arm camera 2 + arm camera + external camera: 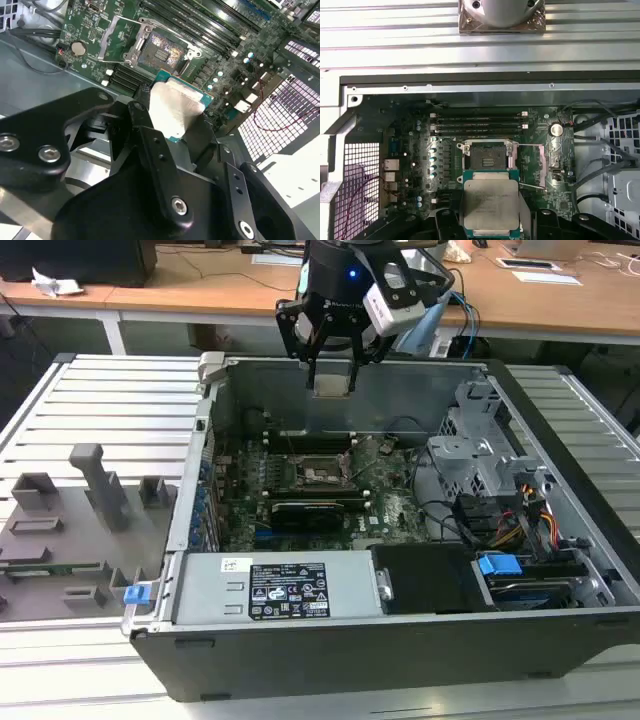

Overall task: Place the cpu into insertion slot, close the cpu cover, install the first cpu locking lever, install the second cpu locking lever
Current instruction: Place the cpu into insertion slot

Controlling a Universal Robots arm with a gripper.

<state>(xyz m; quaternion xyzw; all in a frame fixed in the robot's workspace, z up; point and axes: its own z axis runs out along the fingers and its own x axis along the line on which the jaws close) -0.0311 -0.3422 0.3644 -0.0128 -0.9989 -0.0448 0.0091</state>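
Observation:
My gripper (330, 378) hangs above the back of the open computer case and is shut on the cpu (330, 382), a flat square chip with a silver-grey top. In both wrist views the cpu (490, 204) (175, 107) sits between the black fingers (150, 145), held in the air well above the board. The insertion slot (487, 157) (167, 50) (318, 472) lies open on the green board below, its dark centre bare. The cpu cover (540, 165) (117, 37) is swung up and stands beside the slot. A thin locking lever (532, 186) sticks out near the cover.
Long black memory slots (477, 124) run beside the socket. A black card (305, 512), a grey power supply (270, 590) and a metal drive cage (480, 450) with cables fill the case. A grey fixture tray (90, 490) lies at the exterior view's left.

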